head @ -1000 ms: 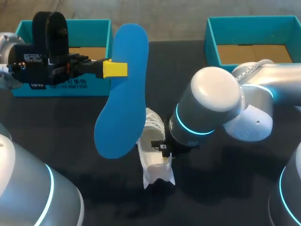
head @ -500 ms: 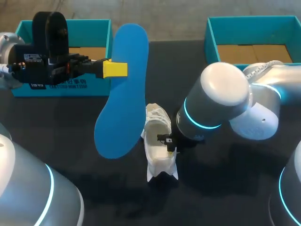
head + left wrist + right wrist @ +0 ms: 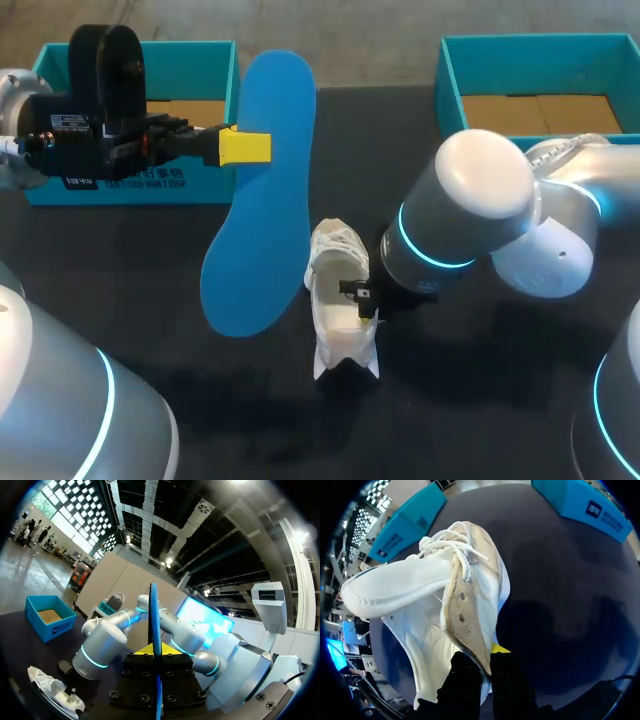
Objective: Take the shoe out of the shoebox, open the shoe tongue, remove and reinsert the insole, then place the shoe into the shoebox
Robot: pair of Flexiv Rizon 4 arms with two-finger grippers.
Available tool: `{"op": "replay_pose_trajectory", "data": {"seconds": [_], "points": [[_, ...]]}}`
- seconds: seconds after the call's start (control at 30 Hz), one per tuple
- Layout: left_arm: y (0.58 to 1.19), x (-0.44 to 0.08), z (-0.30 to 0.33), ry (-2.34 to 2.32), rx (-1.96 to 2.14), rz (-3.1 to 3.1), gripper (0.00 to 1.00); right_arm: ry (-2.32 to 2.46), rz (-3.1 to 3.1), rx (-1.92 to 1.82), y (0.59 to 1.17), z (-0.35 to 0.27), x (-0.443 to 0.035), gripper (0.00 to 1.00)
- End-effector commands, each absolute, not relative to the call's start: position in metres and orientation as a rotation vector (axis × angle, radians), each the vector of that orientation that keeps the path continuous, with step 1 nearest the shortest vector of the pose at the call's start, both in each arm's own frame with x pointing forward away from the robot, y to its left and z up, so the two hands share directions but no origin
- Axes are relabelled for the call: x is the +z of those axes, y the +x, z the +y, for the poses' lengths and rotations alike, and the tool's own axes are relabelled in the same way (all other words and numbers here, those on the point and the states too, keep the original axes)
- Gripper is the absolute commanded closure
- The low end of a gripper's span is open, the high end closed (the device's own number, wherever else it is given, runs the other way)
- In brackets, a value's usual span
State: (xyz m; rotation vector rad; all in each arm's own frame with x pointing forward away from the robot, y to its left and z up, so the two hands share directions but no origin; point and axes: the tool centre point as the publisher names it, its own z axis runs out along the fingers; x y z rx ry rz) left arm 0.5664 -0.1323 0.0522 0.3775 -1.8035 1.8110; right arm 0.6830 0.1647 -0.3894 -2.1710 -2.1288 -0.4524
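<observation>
Insole [image 3: 258, 235] hangs upper left, clamped in our left gripper [image 3: 245, 147], clear of the shoe [image 3: 335, 332]; at centre our right gripper [image 3: 361, 299] pinches the shoe's side, steadying it for reinsertion, we reckon.

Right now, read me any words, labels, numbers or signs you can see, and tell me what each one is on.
None of it is legible.
On the left shoebox, front wall: white print, partly hidden, too blurred to read.
On the left gripper, black body: a white sticker, too small to read.
On the right shoebox, side wall: a dark label, too small to read.
On the insole and the shoe: no print seen.
</observation>
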Motion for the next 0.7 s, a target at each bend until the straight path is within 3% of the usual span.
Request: {"op": "replay_pose_trajectory", "data": {"seconds": [0.03, 0.13, 0.23, 0.7], "points": [[0.566, 0.052, -0.132, 0.377, 1.812, -1.803, 1.00, -2.159, -2.123, -0.454, 0.686, 0.165, -0.392, 0.76], [0.566, 0.052, -0.132, 0.377, 1.812, -1.803, 1.00, -2.158, -2.125, -0.443, 0.686, 0.164, -0.390, 0.30], [0.566, 0.052, -0.132, 0.377, 1.812, -1.803, 1.00, -2.156, -2.128, -0.434, 0.687, 0.164, -0.389, 0.00], [0.566, 0.052, -0.132, 0.377, 1.812, -1.803, 1.00, -2.101, -2.215, -0.485, 0.685, 0.163, -0.352, 0.00]]}}
